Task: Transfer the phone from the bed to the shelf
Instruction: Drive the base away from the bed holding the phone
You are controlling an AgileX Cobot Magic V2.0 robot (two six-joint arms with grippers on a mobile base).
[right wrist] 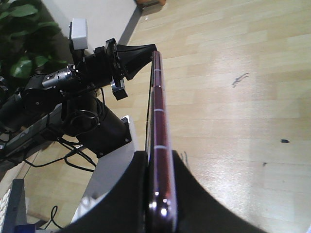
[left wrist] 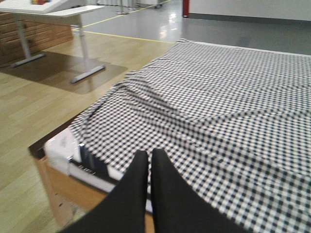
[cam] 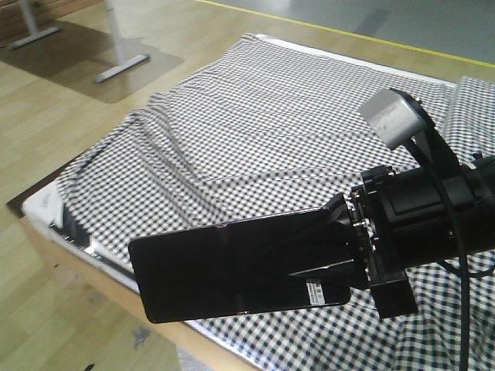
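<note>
Gripping the phone [cam: 232,270] by its sticker end, the right fingers [right wrist: 121,204] are shut on it, one on each flat face. In the right wrist view the slab stands edge-on between them, its pinkish rim running up toward 12 o'clock. The arm reaches in from 3 o'clock in the front view and holds the phone in the air, long side roughly level, glossy black face toward the camera. The phone's free end points to 9 o'clock and its small white sticker [cam: 317,292] sits close to the fingers. A faint line crosses the phone's middle.

The phone hangs in front of the near edge of the bed [cam: 255,131], clear of the cloth. The bed's black-and-white check cover lies wrinkled, with long folds running toward 10 o'clock.

The left fingers [left wrist: 131,194] are pressed together with only a thin slit between them and hold nothing. In the left wrist view they point out over the bed's corner. In the right wrist view these fingers show at 11 o'clock, tips just beside the phone's far end. Whether they touch it I cannot tell.

Pale wood floor [cam: 77,116] surrounds the bed. A white table [left wrist: 48,12] on metal legs stands at 10 o'clock, well apart from it.
</note>
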